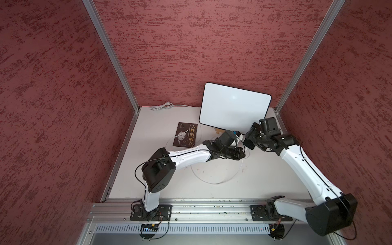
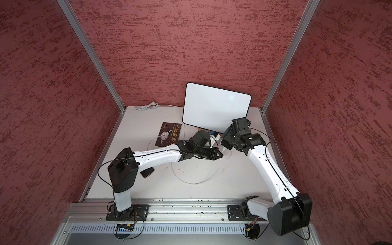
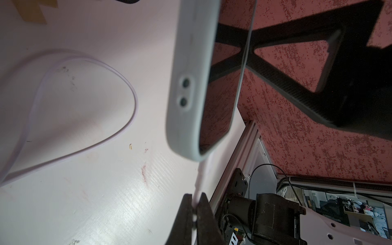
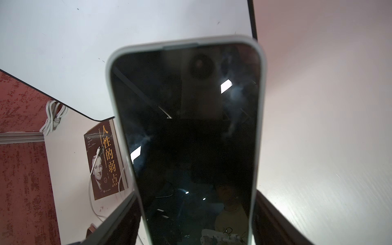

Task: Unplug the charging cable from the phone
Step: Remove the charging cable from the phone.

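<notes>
Pinching the charging cable [image 3: 198, 182] right at its plug end, the left tool [image 3: 196, 203] has its jaws closed tight on the white cord, just short of the bottom edge of the phone [image 3: 191, 84]. The right tool [image 4: 195, 193] grips that phone by its two long sides, jaws spread to the width of the pale case. It holds the phone lifted clear of the surface [image 3: 95, 201], dark screen towards the right wrist camera. From the pinch the cord runs straight to the phone's lower corner and looks seated in the port. The joint itself is hidden behind the case rim, so I cannot tell for certain. Beyond the left tool, the slack lies in a loose loop on the surface. By my judgement both grasps are made and the cable is not yet out; pulling plug and phone apart is what is left.
</notes>
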